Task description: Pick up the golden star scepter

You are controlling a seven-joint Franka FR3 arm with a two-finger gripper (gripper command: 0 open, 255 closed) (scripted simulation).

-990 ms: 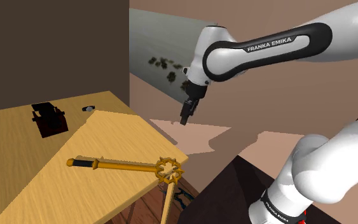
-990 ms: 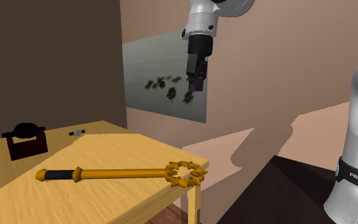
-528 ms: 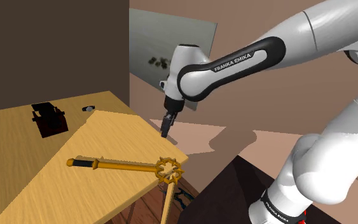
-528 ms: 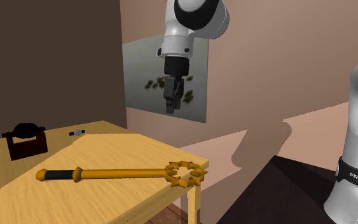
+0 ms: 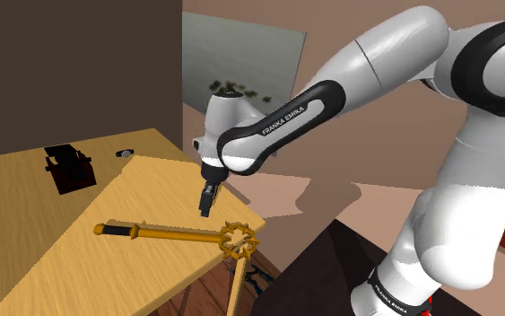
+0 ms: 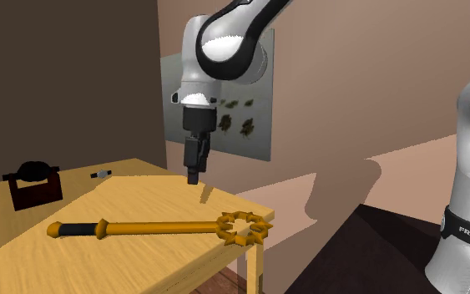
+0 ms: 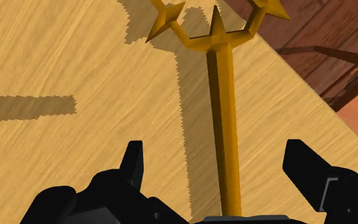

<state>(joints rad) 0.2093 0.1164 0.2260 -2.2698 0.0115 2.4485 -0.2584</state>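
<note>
1. Arm (image 5: 277,117), white with dark joints. It reaches from the stand at the shoulder view's lower right over the tabletop, wrist pointing down. The black jaws hang above the wood, clear of it, and stand wide apart, holding nothing.

2. Tabletop (image 5: 26,206), light yellow wood grain, partly in shadow. One corner points toward the stand.

3. Wall panel (image 5: 241,54), grey, with a cluster of dark specks, on the wall behind the tabletop.

4. Golden star scepter (image 5: 165,235). It lies flat on the tabletop, with a long gold shaft and a dark grip band near the butt end. Its spiked ring head sits at the tabletop corner, at the shaft's right end in the second exterior view (image 6: 158,225). In the wrist view the shaft (image 7: 225,127) runs lengthwise through the gap between the jaws, about midway, touching neither. The head lies ahead of them.

5. Dark box-like object (image 5: 68,168), upright at the far side of the tabletop, well apart from the scepter.

6. Small grey-and-black item (image 5: 125,154), near the tabletop's far edge; what it is cannot be told.
</note>
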